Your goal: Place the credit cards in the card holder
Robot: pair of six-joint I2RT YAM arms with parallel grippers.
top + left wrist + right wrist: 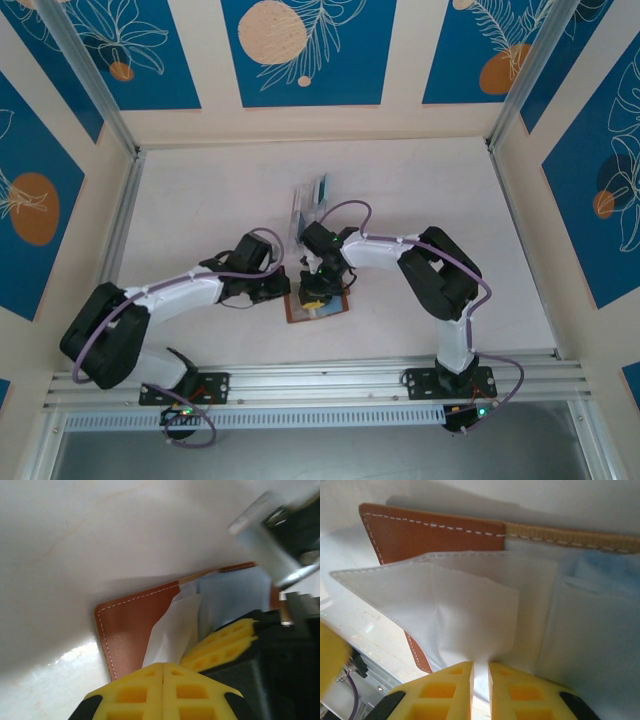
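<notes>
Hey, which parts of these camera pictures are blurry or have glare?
Left wrist: the metal part top right is smeared out of focus, and glare streaks the table. Right wrist: a yellow blob at the left edge is unfocused; the card holder stitching is sharp. Top external: evenly lit, sharp.

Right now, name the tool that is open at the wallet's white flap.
The right tool: the white flap lies beyond its parted fingertips, while the left tool's fingers press together.
</notes>
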